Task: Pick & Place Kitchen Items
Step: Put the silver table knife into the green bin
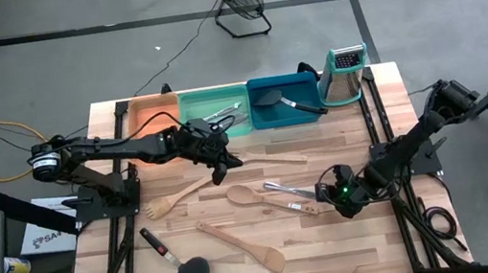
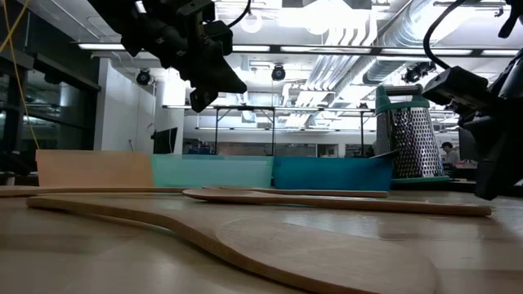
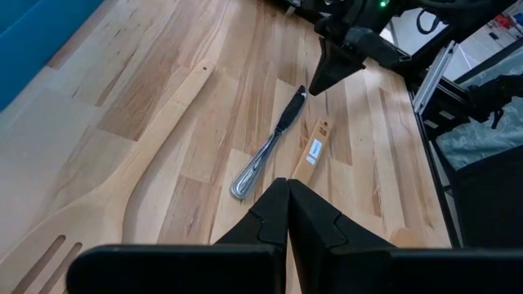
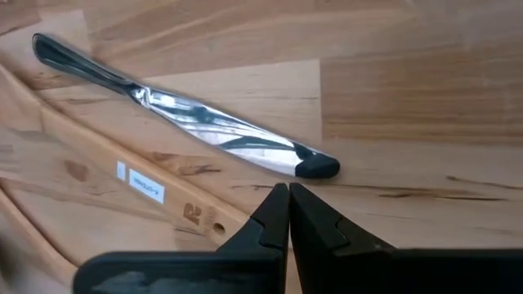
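wooden utensils scattered over pale plank table, both end effectors pressed together, empty

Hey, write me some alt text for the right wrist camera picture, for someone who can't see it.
The right pincer, shut and empty, hovers just short of the tip of a silver table knife lying flat on the pale wooden table. Beside the knife lies a wooden utensil handle with a small white label and a hanging hole near its end.
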Available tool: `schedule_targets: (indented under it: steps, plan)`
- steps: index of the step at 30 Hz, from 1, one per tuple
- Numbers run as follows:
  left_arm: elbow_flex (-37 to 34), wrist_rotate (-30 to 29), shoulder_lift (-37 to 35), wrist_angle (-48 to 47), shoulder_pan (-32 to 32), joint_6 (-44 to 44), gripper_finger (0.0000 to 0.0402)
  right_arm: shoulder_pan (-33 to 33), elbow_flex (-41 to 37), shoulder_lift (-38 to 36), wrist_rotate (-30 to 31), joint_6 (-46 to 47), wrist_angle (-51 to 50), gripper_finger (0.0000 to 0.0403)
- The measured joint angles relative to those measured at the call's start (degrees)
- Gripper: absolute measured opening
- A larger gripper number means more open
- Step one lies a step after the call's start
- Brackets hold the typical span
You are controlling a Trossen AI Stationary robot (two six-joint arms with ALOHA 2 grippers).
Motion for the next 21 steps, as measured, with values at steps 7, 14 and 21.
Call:
schedule_targets:
  steps: [7,14,21]
  plan:
    - [0.0,-0.01,0.0,0.0,0.02,0.09,0.0005,-1.8,0.0,0.0,0.34,-0.06,-0.67,0.0003]
    - [0.0,-0.01,0.0,0.0,0.01,0.15,0.0005,-2.74,0.0,0.0,-0.3,-0.72,-0.66,0.0003]
    - [0.0,-0.01,0.0,0.02,0.0,0.15,0.0005,-2.64,0.0,0.0,-2.16,-0.68,-1.72,0.0003]
